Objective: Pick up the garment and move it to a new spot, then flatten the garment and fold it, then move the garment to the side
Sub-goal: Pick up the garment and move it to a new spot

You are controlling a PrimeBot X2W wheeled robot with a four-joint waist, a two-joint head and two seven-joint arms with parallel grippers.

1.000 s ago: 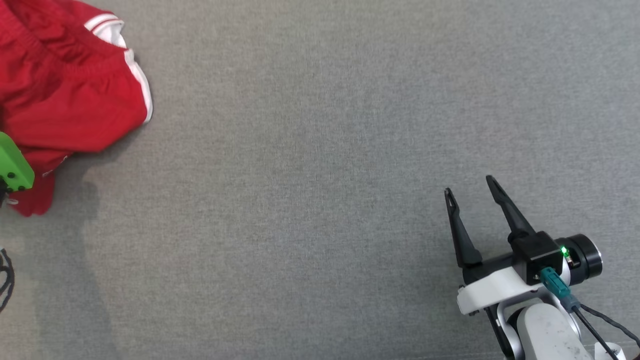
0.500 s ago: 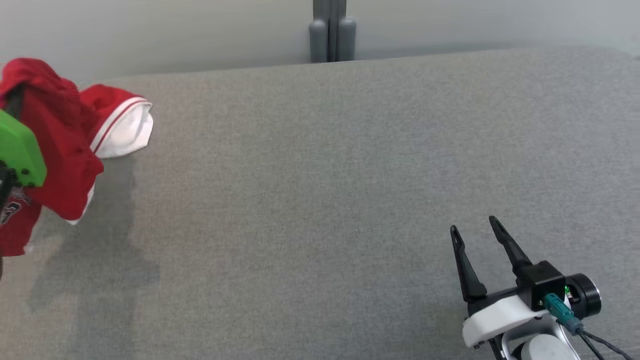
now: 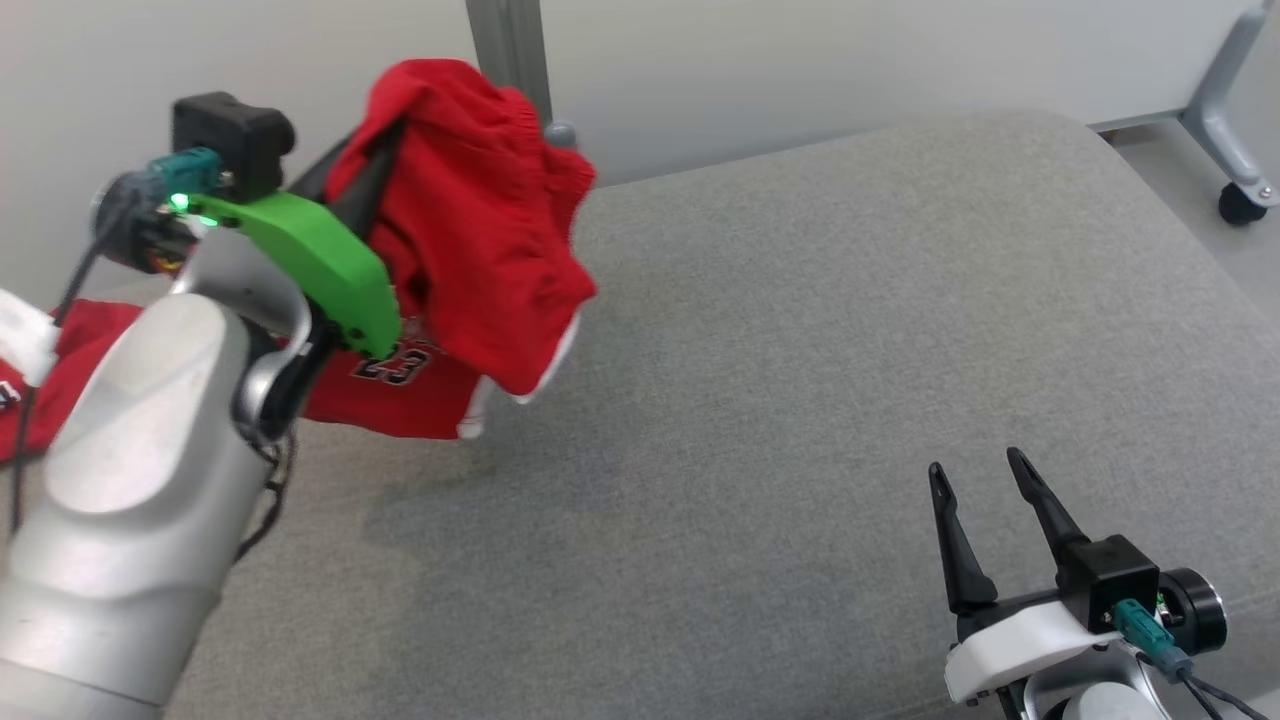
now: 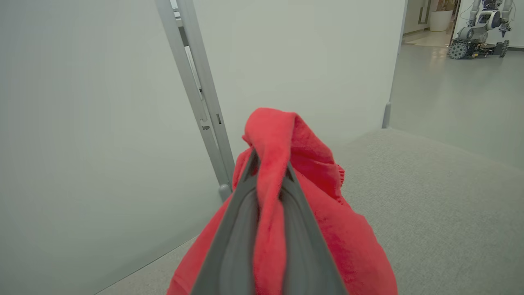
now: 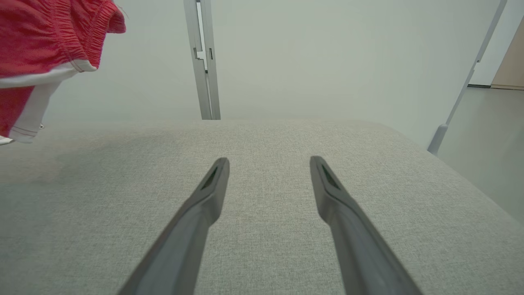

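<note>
The garment [image 3: 480,250] is a pair of red shorts with white trim and the number 23. It hangs lifted above the grey cushion, bunched over my left gripper [image 3: 385,150], which is shut on its fabric. In the left wrist view the red cloth [image 4: 270,196] is pinched between the two fingers and drapes down both sides. Part of the garment [image 5: 45,45] shows at the upper left of the right wrist view. My right gripper [image 3: 985,475] stands open at the lower right, low over the cushion and far from the garment, with nothing between its fingers [image 5: 208,192].
A wide grey cushioned surface [image 3: 800,350] spreads out in front, rounded at its far right corner. A pale wall panel with a grey upright post [image 3: 505,40] stands behind it. More red cloth [image 3: 70,340] lies at the far left. A wheeled frame leg [image 3: 1225,110] stands at the upper right.
The head camera has swung up and right. My left gripper has lifted the garment off the cushion and carried it right, toward the middle. The right gripper stays open.
</note>
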